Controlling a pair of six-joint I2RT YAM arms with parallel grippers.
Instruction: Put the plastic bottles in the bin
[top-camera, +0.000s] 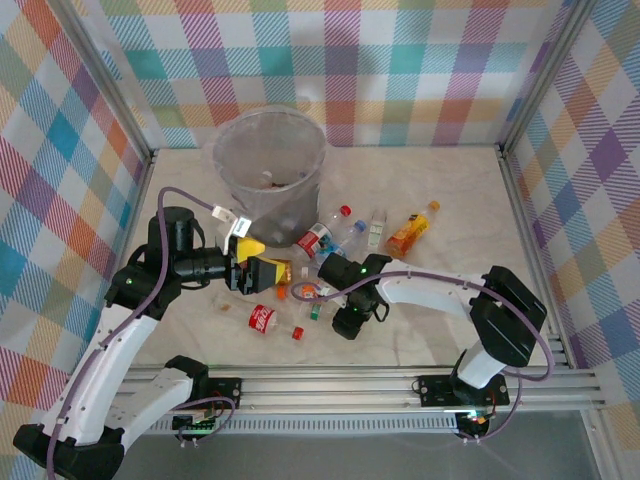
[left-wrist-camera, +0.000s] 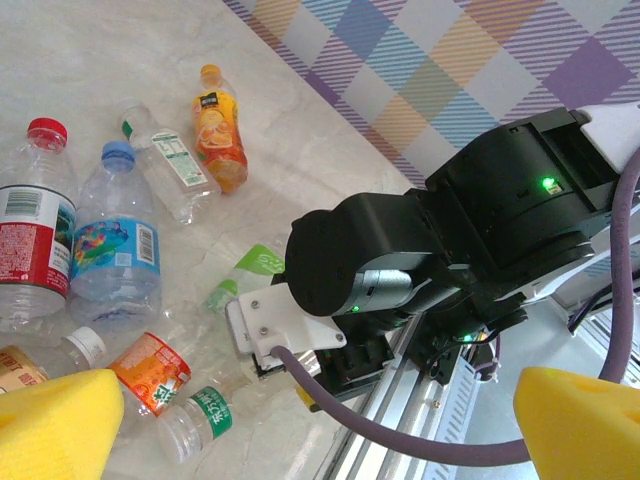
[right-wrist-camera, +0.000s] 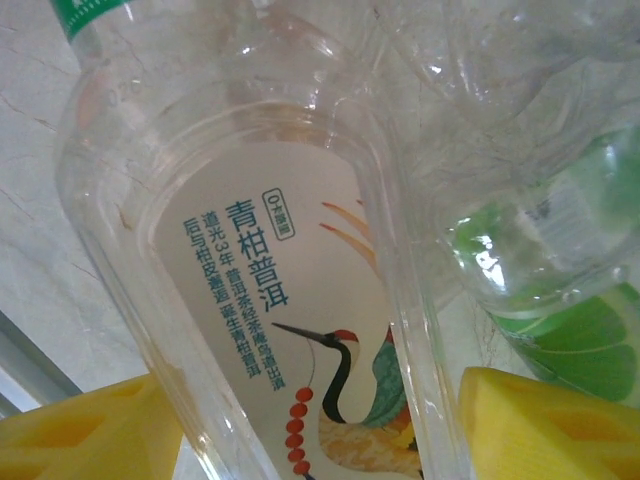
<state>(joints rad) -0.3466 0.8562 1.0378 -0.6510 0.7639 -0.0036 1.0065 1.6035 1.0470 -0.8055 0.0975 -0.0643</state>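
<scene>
Site type: robotics lab test cell. Evidence: 2 black-and-white robot arms (top-camera: 110, 345) bolted to a silver aluminium rail (top-camera: 330, 385), bottom of frame; silver aluminium frame posts (top-camera: 105, 80), upper left and right; multicoloured plaid cloth walls (top-camera: 340, 60) on 3 sides; beige marble-look tabletop (top-camera: 440, 190), centre.
</scene>
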